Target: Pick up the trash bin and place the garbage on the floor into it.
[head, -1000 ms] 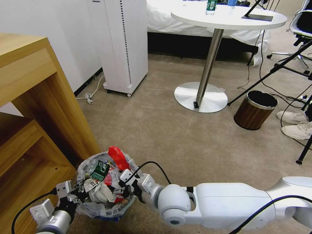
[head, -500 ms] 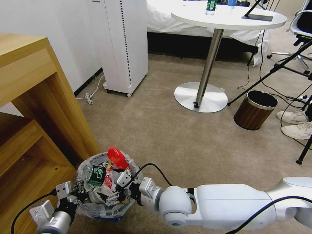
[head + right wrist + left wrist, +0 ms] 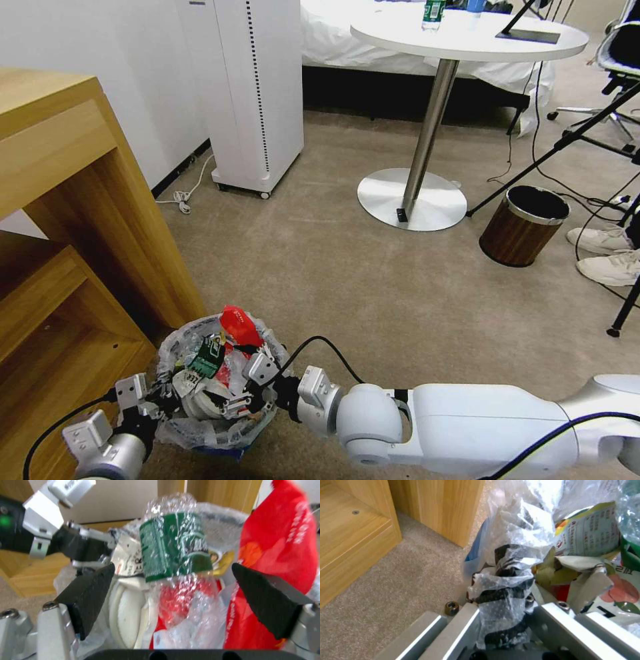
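Left gripper (image 3: 155,399): clamped on the bin (image 3: 213,437) rim and liner, by the shelf (image 3: 60,280).
Bin: low left, heaped full.
Bottle (image 3: 173,545): lies between the fingers, long axis pointing away.
Right gripper (image 3: 250,385): jaws wide apart over the heap, gripping nothing.

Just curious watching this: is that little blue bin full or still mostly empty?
Full: the trash bin is heaped with garbage, a red wrapper sticking above its rim.

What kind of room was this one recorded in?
Probably a hotel room or bedroom: a bed with white linen, a round pedestal table on carpet and a wooden desk unit.
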Robot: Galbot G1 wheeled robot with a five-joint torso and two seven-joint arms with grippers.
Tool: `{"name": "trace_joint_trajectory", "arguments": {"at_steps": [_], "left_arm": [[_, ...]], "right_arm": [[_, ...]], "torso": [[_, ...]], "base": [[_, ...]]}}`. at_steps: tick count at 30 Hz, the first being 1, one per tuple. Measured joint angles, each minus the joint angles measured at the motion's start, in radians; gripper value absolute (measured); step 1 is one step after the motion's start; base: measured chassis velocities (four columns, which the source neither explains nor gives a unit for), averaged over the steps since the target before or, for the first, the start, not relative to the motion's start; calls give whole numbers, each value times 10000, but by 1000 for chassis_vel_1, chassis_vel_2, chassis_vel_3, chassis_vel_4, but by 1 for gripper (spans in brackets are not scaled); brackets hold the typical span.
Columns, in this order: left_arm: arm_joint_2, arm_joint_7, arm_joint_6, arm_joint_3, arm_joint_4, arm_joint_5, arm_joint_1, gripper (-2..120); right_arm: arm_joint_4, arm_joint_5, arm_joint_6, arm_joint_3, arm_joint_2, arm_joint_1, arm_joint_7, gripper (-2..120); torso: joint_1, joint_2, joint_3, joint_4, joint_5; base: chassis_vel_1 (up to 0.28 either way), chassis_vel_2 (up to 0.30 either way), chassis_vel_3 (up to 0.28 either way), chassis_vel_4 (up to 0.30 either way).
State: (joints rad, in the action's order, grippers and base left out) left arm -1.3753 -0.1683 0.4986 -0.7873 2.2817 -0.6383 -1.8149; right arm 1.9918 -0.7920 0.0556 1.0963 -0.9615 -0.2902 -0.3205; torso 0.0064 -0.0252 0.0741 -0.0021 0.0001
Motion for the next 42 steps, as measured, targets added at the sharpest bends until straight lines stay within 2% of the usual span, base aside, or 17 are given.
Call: {"name": "trace_joint_trajectory", "arguments": {"at_steps": [2,4,6,8,10,12,14,16,20,22,24,28,36,40,42], "left_arm": [[-6,-2,1,4,-29,17,-1,0],[76,-38,40,-30,-49,-28,-8,0],[110,-55,75,-49,-50,-55,-11,0],[329,-204,314,-144,-3,-358,-55,0],[394,-264,390,-170,14,-471,-58,0],[790,-517,659,-319,29,-951,-39,0],[883,-584,735,-351,28,-1078,-26,0],[1383,-1022,1015,-431,-81,-1871,72,0],[1764,-1284,1151,-457,-255,-2333,227,0],[2013,-1533,1300,-458,-403,-2767,372,0],[2307,-1745,1414,-367,-727,-3170,598,0],[2554,-1918,1486,-261,-1085,-3503,892,0],[2951,-2220,1556,-145,-1632,-4059,1269,0],[3434,-2834,1747,-102,-1864,-4926,1264,0],[3463,-2877,1765,-96,-1873,-4972,1247,0]], "right_arm": [[14,127,-304,-165,69,-110,180,89],[218,388,-830,-744,242,-464,529,89],[267,455,-934,-906,292,-538,598,89],[611,596,-1172,-1626,563,-768,759,89],[697,581,-1206,-1756,617,-791,763,89],[1013,514,-1357,-2489,894,-958,790,89],[1056,495,-1372,-2605,936,-995,797,89],[1343,308,-1405,-3392,1254,-1231,804,89],[1566,199,-1409,-4031,1528,-1447,804,89],[1713,123,-1415,-4572,1769,-1661,803,89],[1897,-9,-1424,-5531,2111,-2052,795,89],[1950,-43,-1448,-6298,2306,-2409,791,89],[2018,-218,-1454,-7431,2602,-2936,772,89],[1989,-364,-1454,-8111,2549,-3222,753,89],[1970,-367,-1454,-8131,2515,-3228,751,89]], "torso": [[0,0,0,0,0],[0,0,0,0,1],[0,0,0,0,0],[0,0,0,0,0],[1,0,0,0,-1],[0,0,0,1,-1],[0,0,0,1,-1],[1,0,0,0,-1],[0,0,0,0,-1],[0,0,0,0,0],[0,0,0,0,-2],[0,0,0,0,2],[0,0,0,-1,1],[0,0,0,-1,1],[0,0,0,0,1]], "base": [[0,0,0,0],[0,0,0,0],[0,0,0,0],[0,0,0,0],[0,0,0,0],[0,0,0,0],[0,0,0,0],[0,0,0,0],[0,0,0,0],[0,0,0,0],[0,0,0,0],[0,0,0,0],[0,0,0,0],[0,0,0,0],[0,0,0,0]]}}
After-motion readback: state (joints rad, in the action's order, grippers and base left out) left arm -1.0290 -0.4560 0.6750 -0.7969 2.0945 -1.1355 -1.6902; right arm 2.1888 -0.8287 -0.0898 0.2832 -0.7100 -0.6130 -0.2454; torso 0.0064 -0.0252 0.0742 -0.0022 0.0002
